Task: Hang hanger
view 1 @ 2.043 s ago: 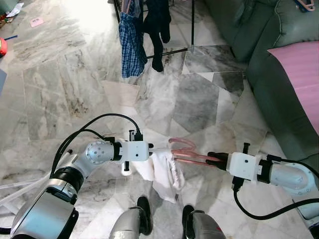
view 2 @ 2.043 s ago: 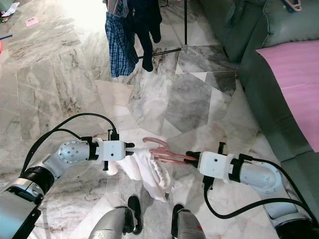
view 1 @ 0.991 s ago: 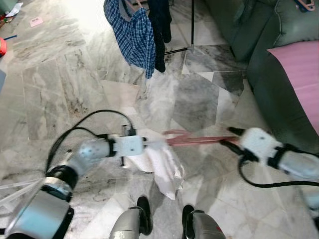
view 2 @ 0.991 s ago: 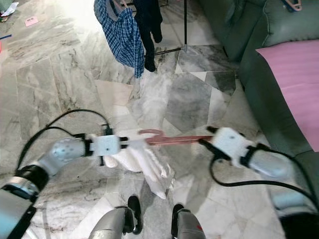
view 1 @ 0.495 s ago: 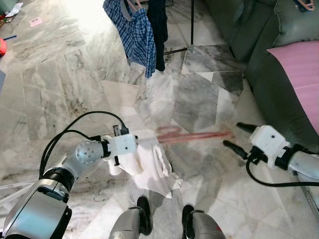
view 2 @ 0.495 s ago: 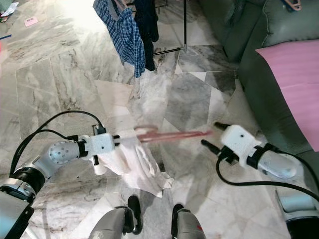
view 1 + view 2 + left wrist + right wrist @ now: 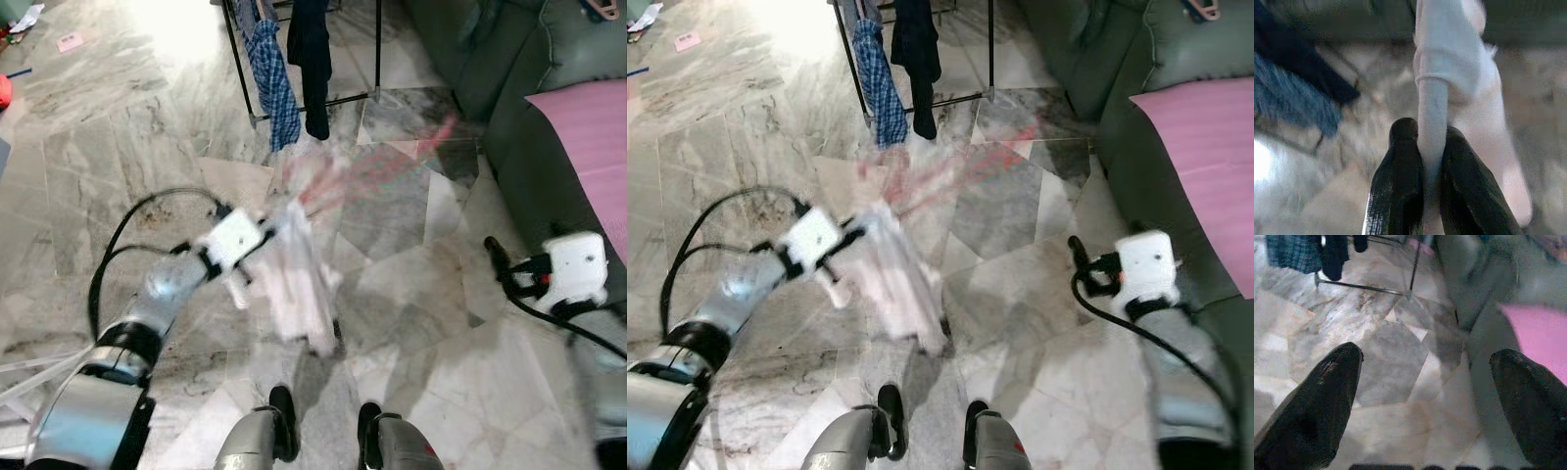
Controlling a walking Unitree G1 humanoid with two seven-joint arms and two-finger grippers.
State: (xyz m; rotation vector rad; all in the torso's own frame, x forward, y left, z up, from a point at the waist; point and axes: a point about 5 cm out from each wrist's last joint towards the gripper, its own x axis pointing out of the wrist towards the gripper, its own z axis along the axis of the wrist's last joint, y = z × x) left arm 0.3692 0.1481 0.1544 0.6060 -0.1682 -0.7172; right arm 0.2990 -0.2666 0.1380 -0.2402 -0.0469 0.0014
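My left gripper (image 7: pixel 272 225) is shut on a white garment (image 7: pixel 296 286) that hangs from a pink hanger (image 7: pixel 377 162). Both are raised and blurred by motion, with the hanger pointing toward the clothes rack (image 7: pixel 377 49) ahead. In the left wrist view the two black fingers (image 7: pixel 1400 181) pinch a fold of the white cloth (image 7: pixel 1449 54). My right gripper (image 7: pixel 498 262) is off to the right near the sofa, open and empty. Its fingers (image 7: pixel 1317 406) stand wide apart over the marble floor.
A blue plaid shirt (image 7: pixel 272 78) and a dark garment (image 7: pixel 313 49) hang on the rack. A green sofa (image 7: pixel 529 108) with a pink blanket (image 7: pixel 588 137) runs along the right. My feet (image 7: pixel 284 431) stand on the marble floor (image 7: pixel 118 166).
My right gripper let go of the hanger, opened and drew back to the right. My left gripper swung the garment and hanger up and forward toward the rack.
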